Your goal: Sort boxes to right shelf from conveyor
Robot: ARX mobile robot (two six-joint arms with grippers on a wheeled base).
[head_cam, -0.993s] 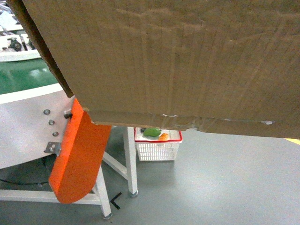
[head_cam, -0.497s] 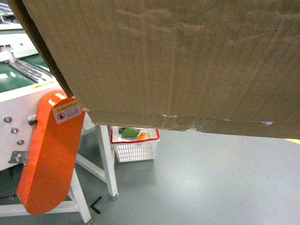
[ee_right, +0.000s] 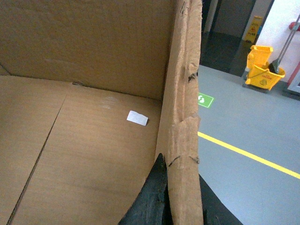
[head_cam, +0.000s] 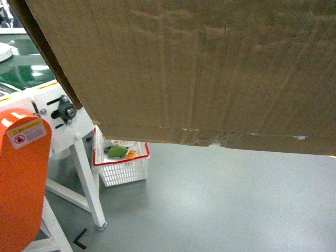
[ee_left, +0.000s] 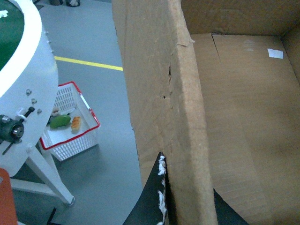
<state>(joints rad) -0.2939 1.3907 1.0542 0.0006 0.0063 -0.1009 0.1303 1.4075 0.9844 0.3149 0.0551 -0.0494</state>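
Note:
A large brown cardboard box (head_cam: 199, 68) fills most of the head view, held off the floor, with clear tape along its bottom seam. My left gripper (ee_left: 187, 206) is shut on the box's left wall (ee_left: 159, 93), one black finger (ee_left: 152, 201) outside and one inside. The right gripper (ee_right: 183, 206) is shut on the ragged right wall (ee_right: 183, 93) in the same way. The box's inside holds only a small white label (ee_right: 137, 118). The conveyor (head_cam: 21, 73), with its green belt, white frame and orange guard (head_cam: 18, 178), stands at the left. The right shelf is out of view.
A white basket with a red rim (head_cam: 121, 163) sits on the grey floor beside the conveyor's leg (head_cam: 86, 184). A yellow floor line (ee_right: 248, 154) runs past on the right. A yellow mop bucket (ee_right: 262, 70) stands far off to the right.
The conveyor, its orange guard and the basket have slid leftwards in the head view, so the view has swung right. The box keeps its place in the frame.

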